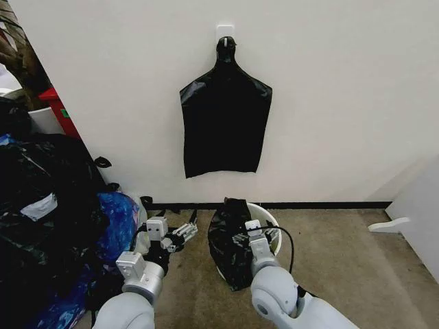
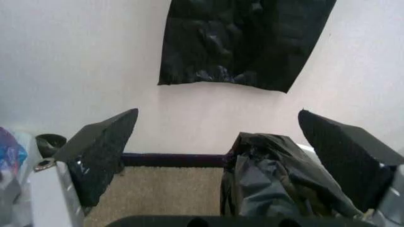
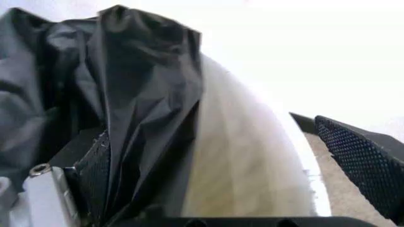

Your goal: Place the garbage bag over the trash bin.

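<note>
At the lower centre of the head view, the trash bin [image 1: 273, 226] is seen standing on the carpeted floor [image 1: 343, 253] close to the white wall [image 1: 329, 103]. The garbage bag [image 1: 232, 243] is draped over the bin's left side, bunched up above the rim and hanging down the outside, while the right part of the cream rim is left bare. The right gripper [image 1: 255, 232] is placed directly at the bin, touching or nearly touching the bag; in the right wrist view its fingers are seen spread apart, one dark pad [image 3: 94, 175] lying against the black plastic and the other well off beyond the bin wall [image 3: 246, 170]. The left gripper [image 1: 180, 234] is held just left of the bag, apart from it, with its fingers wide apart and nothing between them. The right arm is judged the nearer one, with the uncovered rim lying to the right of the bag. Higher up at centre, a flat black bag is seen hanging from a wall hook [image 1: 225, 33]. A heap of stuffed bags [image 1: 41, 212] occupies the left edge.
</note>
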`<state>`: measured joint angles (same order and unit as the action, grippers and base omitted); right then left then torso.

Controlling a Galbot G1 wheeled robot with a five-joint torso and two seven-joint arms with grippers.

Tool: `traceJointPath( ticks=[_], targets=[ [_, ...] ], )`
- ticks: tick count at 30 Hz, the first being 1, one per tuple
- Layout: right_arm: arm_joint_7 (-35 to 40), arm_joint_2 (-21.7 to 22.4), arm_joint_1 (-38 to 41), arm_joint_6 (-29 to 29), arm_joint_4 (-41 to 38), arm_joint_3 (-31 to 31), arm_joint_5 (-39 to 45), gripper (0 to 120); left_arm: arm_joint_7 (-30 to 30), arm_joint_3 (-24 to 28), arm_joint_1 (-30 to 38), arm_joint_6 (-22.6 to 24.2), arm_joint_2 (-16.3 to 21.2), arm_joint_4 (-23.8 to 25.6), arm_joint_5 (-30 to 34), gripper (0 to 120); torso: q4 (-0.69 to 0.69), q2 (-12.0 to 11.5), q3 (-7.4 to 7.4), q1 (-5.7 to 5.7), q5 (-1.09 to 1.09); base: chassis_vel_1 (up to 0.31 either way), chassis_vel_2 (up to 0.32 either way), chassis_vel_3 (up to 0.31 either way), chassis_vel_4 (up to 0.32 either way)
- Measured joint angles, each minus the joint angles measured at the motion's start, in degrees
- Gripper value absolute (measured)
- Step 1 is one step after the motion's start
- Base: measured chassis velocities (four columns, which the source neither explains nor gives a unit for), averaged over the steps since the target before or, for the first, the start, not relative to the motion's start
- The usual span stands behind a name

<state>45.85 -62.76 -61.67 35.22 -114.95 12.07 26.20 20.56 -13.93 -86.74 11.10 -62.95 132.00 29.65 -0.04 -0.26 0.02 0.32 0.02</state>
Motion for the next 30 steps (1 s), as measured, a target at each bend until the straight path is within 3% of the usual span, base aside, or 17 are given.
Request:
traceJointPath(
  ticks=[5, 11, 20, 24, 30],
  targets=[
    [-1.5, 0.8, -0.6, -1.9, 0.0, -0.5, -0.7, 97, 0.0, 0.4, 0.9, 0.0, 0.2, -0.9, 0.1, 100, 0.0, 0.0, 0.0, 0.0, -0.01, 0.0, 0.0, 0.0, 0.0],
    [-2.5, 0.0, -0.8, -4.0, 0.7, -0.4, -0.2, 76, 0.0, 1.7, 2.3, 0.0, 0.9, -2.8, 0.2, 100, 0.01, 0.0, 0.0, 0.0, -0.01, 0.0, 0.0, 0.0, 0.0],
    [-3.0, 1.3, 0.0, -5.7, 1.5, -1.1, 1.5, 40, 1.1, 4.5, 9.3, 0.9, 4.1, -11.9, 4.4, 100, 0.0, 0.0, 0.0, 0.0, -0.02, 0.0, 0.0, 0.0, 0.0],
    [-3.0, 1.5, 0.0, -5.9, 1.6, -1.2, 1.9, 30, 1.2, 4.9, 10.8, 1.6, 4.8, -13.2, 5.0, 100, 0.0, 0.0, 0.0, 0.0, -0.01, 0.0, 0.0, 0.0, 0.0],
    [-2.4, 2.2, -0.3, -6.6, 1.0, -1.5, 3.6, 4, 1.3, 7.1, 14.1, 4.4, 6.5, -14.6, 7.9, 100, 0.0, 0.0, 0.0, 0.0, -0.01, 0.0, 0.0, 0.0, 0.0]
  ],
)
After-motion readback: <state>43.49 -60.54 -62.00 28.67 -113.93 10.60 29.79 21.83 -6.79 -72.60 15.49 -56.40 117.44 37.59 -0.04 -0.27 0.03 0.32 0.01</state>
